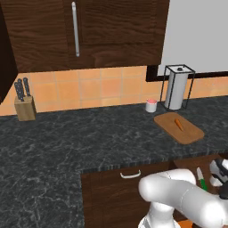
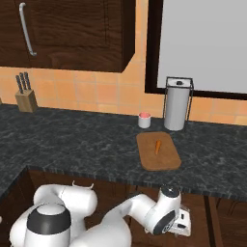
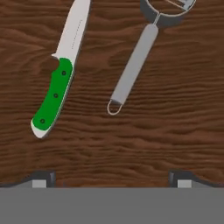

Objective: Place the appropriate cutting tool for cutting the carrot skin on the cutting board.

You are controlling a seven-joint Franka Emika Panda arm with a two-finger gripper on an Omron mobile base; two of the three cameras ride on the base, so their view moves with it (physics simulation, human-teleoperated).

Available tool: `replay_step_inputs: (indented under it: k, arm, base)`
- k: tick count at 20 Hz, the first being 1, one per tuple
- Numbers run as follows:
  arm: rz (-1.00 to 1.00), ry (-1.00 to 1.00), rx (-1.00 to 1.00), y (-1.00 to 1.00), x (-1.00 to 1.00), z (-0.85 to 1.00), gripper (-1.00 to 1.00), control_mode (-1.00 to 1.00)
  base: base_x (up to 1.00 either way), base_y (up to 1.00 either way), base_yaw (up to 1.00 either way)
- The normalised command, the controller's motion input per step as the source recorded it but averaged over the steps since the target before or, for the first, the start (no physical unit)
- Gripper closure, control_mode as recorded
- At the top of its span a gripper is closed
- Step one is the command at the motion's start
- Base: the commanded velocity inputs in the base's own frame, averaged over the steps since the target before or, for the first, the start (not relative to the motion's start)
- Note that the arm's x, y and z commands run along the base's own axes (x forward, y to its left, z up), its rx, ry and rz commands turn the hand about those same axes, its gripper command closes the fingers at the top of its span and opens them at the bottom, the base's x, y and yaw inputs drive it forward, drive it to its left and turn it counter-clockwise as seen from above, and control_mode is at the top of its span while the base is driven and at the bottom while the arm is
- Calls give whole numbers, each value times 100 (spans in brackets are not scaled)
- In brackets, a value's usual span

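Left base view: light-brown wooden cutting board (image 1: 179,128) lies right of centre, bearing the small orange carrot (image 1: 178,124). Right base view: same arrangement. Hand view: green-handled, silver-bladed cutting tool (image 3: 60,78) lies upper left beside a grey metal peeler (image 3: 136,62); gripper (image 3: 112,177) hangs spread, empty. Step: selection; next move requires centring, descending and pinching the handle.

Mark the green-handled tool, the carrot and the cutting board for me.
green-handled tool (image 3: 54,94): hand view, on its handle.
carrot (image 2: 157,146): right base view, mid-length.
cutting board (image 2: 166,162): right base view, bare wood near its front corner.

Knife block (image 1: 25,108), perhaps a strainer (image 3: 133,65)
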Motion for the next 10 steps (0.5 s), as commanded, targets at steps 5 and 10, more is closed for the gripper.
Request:
replay_step_inputs:
  k: [5, 10]
  arm:
    - [-18, -9, 0, -26, 85, -8, -100, -100]
    - [-20, 2, 0, -29, 62, -15, -100, -100]
  base:
    - [0, 0, 0]
    - [0, 0, 0]
